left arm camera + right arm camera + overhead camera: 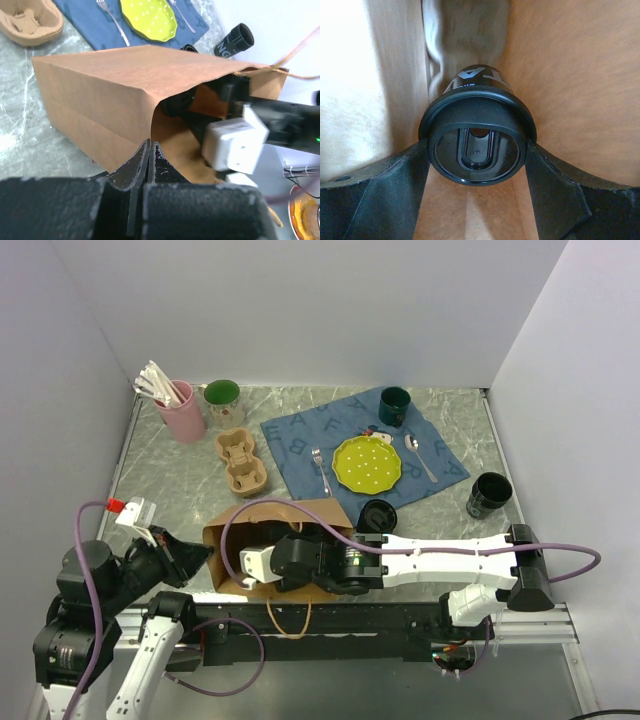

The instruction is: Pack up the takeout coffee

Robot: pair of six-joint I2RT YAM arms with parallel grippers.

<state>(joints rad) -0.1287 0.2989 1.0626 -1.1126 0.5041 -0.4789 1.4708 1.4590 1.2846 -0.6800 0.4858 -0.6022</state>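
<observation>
While the left end effector (149,147) pinches the lip of the paper bag (95,85) standing upright on the bench (20,125), the right end effector (477,167), clasping a lidded takeout coffee cup (476,120) inside it, should lower the cup toward the bottom before letting go.

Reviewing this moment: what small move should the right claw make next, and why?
Probably ease the coffee cup a little deeper toward the closed end of the paper bag before letting go. The right claw grips the cup just below its lid, inside the bag with brown paper on both sides. The left claw is pinched shut on the bag's rim, holding the mouth open.
</observation>
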